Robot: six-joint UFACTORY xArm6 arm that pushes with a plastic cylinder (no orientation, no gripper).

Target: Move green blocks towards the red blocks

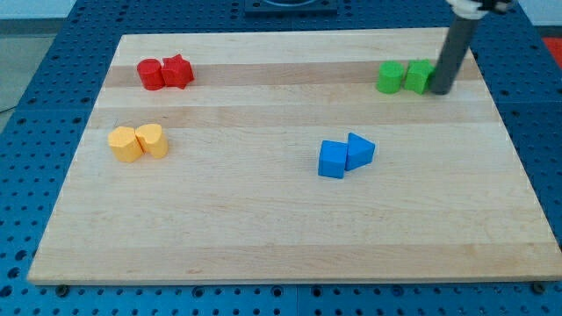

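Two green blocks sit side by side near the view's top right: a rounded green block (390,77) and a green star-shaped block (418,76). My tip (440,90) rests on the board right against the right side of the green star-shaped block. Two red blocks sit together near the view's top left: a red cylinder (150,74) and a red star-shaped block (178,71). The green pair is far to the right of the red pair, roughly level with it.
A yellow pair (139,141) sits at the left. A blue cube (333,160) and a blue triangular block (361,150) sit together right of centre. The wooden board (281,246) lies on a blue perforated table.
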